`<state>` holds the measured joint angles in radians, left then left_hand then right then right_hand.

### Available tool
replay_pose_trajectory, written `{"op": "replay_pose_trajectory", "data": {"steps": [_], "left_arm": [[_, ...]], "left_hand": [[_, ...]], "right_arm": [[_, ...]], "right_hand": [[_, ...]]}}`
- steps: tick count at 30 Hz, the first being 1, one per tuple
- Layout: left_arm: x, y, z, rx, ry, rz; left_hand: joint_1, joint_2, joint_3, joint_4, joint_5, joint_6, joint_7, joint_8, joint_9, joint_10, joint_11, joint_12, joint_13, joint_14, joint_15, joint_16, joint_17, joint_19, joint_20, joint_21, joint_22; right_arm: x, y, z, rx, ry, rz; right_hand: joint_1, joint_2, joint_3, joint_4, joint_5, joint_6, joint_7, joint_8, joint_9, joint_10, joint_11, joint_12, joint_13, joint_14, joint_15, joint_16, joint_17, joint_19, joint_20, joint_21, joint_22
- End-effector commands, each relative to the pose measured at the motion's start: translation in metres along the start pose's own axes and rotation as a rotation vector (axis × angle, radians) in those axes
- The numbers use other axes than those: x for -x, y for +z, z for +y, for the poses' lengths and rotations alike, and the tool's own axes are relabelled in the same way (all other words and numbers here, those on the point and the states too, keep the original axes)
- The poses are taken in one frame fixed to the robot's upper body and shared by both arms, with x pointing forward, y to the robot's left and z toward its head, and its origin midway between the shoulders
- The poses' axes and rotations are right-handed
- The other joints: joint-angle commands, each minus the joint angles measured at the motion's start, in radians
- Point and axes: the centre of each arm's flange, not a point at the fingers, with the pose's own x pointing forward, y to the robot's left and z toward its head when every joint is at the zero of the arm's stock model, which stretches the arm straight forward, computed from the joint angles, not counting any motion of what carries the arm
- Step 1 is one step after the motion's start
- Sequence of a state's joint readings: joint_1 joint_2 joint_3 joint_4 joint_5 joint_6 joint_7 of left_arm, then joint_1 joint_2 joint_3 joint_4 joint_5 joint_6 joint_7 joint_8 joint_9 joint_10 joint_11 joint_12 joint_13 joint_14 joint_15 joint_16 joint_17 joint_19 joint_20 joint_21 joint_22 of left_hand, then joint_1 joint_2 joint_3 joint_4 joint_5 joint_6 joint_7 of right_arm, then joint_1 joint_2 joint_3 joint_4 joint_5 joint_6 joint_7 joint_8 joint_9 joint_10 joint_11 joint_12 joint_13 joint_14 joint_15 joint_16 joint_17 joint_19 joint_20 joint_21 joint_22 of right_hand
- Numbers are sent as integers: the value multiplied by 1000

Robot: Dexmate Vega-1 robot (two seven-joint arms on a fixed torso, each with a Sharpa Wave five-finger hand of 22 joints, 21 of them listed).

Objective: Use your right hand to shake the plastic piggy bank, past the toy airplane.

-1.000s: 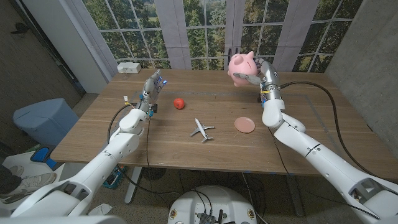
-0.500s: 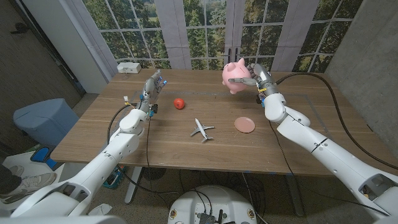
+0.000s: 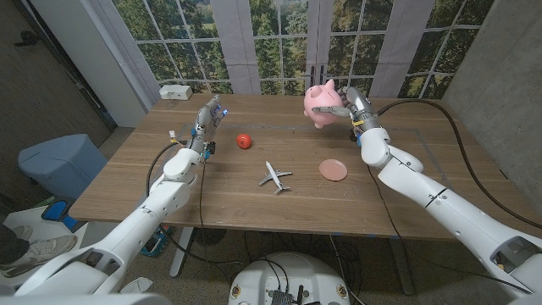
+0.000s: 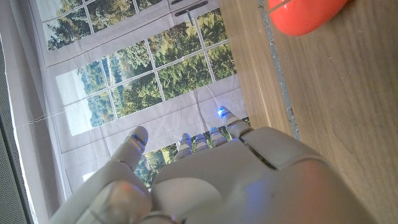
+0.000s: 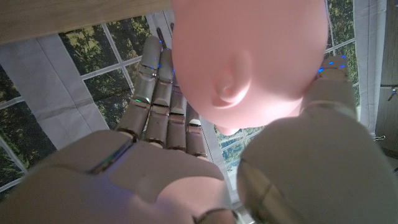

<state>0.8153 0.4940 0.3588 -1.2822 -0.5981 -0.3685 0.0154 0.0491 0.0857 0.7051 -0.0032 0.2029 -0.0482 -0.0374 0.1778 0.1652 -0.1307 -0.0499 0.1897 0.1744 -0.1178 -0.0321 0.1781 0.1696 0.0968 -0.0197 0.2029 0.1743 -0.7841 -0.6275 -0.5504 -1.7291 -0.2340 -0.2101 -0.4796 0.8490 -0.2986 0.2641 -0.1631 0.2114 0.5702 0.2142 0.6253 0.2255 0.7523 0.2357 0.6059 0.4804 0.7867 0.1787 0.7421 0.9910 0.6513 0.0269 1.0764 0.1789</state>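
Head view, upper right: right hand [image 3: 353, 108] grips the pink piggy bank [image 3: 320, 103] aloft.
Hollow plastic, probably light and slick; hold its round belly. Left hand [image 3: 207, 116] holds nothing, fingers extended.

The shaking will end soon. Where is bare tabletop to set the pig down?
Bare wood lies right of the small pink plate and along the near edge before the white toy airplane. Between the airplane and plate is tight.
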Motion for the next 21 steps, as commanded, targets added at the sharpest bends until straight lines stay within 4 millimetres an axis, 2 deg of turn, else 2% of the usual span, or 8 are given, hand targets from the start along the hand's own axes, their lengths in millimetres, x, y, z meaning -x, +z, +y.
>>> {"op": "replay_pose_trajectory", "data": {"steps": [1, 12, 21], "left_arm": [[-1, 1, -2, -2, 1, 0], [-3, 1, -3, -4, -1, -1], [-5, 2, -3, -6, -1, 1]], "left_hand": [[-12, 52, 0, -5, 0, 1, 1, 2, 5, -1, -1, 0, 3, 2, -27, 1, 4, 8, -1, -5, 3], [-13, 52, 0, -4, 0, 2, 1, 2, 5, -1, -1, 0, 3, 2, -27, 1, 4, 7, -1, -5, 3], [-13, 52, 0, -4, 0, 2, 1, 2, 5, -1, -2, 0, 3, 2, -27, 1, 4, 8, -1, -5, 3]], "right_arm": [[16, -17, -2, -51, -355, -23], [27, -31, -4, -150, -659, 28], [27, -33, -5, -150, -667, 35]], "right_hand": [[339, 345, 289, -7, 3, 371, -210, 7, 72, 319, -312, 5, 332, 276, -402, 5, 222, -97, -139, 6, 2], [340, 345, 291, -7, 3, 371, -208, 7, 76, 324, -318, 2, 333, 281, -403, 4, 222, -98, -139, 13, 1], [338, 343, 291, -7, 4, 372, -204, 6, 78, 327, -317, 2, 335, 285, -403, 4, 223, -96, -137, 20, 1]]}}
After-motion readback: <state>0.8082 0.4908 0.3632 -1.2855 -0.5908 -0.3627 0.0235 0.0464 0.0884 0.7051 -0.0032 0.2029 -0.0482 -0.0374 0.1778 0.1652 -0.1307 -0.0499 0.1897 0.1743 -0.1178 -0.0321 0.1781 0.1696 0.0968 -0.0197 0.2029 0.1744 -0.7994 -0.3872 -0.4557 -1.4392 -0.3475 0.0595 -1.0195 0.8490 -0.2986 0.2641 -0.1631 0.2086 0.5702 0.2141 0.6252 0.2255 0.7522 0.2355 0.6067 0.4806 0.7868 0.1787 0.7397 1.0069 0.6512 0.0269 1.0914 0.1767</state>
